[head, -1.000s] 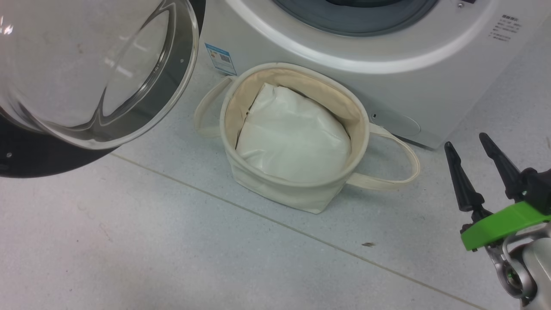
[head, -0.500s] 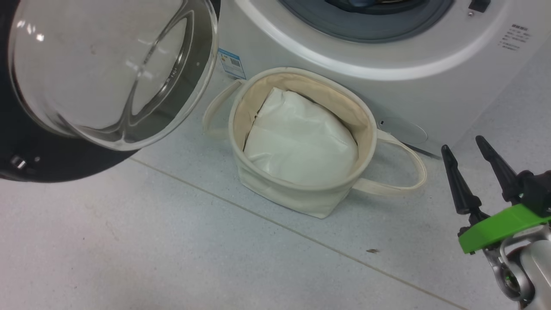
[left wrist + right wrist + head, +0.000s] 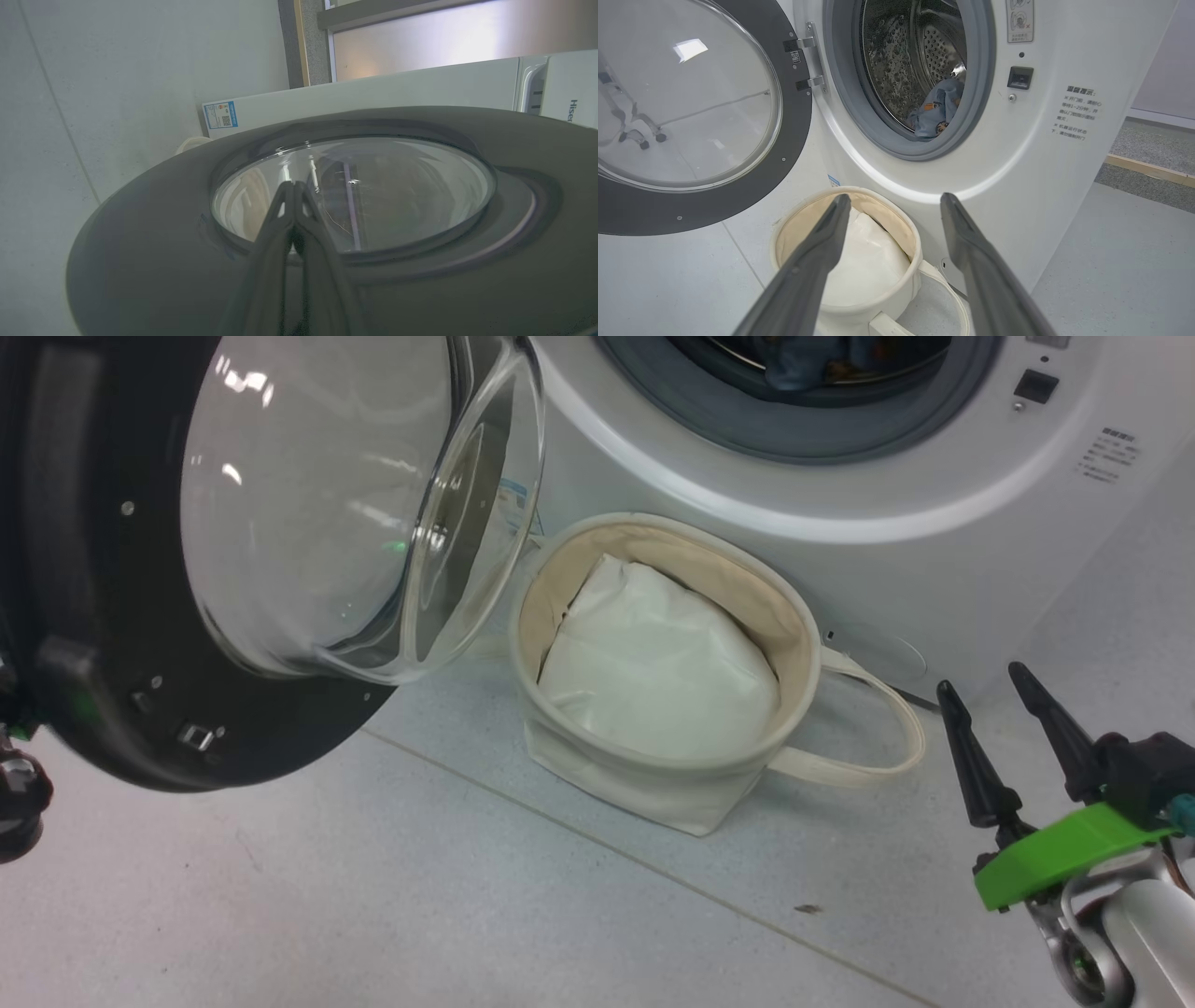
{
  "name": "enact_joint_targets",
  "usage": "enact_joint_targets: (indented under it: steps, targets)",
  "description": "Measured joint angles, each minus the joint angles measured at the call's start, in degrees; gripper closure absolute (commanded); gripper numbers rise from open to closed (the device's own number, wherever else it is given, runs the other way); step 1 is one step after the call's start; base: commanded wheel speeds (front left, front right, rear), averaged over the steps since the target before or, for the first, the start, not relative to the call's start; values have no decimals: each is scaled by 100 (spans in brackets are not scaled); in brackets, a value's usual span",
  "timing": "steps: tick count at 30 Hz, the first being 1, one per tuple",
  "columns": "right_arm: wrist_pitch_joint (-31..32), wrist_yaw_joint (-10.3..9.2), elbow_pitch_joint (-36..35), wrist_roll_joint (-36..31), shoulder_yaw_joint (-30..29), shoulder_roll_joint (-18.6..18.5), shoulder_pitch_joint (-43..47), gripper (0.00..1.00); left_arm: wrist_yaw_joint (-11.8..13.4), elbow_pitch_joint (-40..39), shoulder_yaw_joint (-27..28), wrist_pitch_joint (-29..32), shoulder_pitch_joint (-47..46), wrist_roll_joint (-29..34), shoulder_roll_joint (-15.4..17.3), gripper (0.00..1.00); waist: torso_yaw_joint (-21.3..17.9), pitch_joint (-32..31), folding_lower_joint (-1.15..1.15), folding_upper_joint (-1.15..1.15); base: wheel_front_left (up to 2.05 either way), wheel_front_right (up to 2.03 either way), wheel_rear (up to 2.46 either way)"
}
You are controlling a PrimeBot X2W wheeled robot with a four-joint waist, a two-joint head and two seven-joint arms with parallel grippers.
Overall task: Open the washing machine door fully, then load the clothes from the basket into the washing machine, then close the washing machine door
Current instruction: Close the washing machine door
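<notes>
Washing machine door (image 3: 308, 523) has swung toward the basket (image 3: 653, 767), glass bowl pointing at the washing machine (image 3: 840, 551); left gripper (image 3: 293, 186), pressed together, at its outer face; right gripper (image 3: 982, 677) spread.

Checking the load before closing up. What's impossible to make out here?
Head view: the white bundle hides the basket floor.
Right wrist view: the grey gasket hides part of the clothes.
Left wrist view: blurred left pincer; contact with the washing machine door unclear.
</notes>
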Motion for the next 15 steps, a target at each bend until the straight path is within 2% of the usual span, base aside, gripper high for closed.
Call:
enact_joint_targets:
  steps: [5, 15]
  targets:
    - [-70, 0, 99, 49, 65, 77, 1, 0, 13, -241, -47, 283, 195, -1, -43, 100, 55, -123, 0, 0, 0, 0, 0]
    - [-135, 0, 272, 101, 158, 213, 36, 0, 271, -1081, -297, 719, 645, 7, -252, 100, 45, -379, -1, 0, 0, 0, 0]
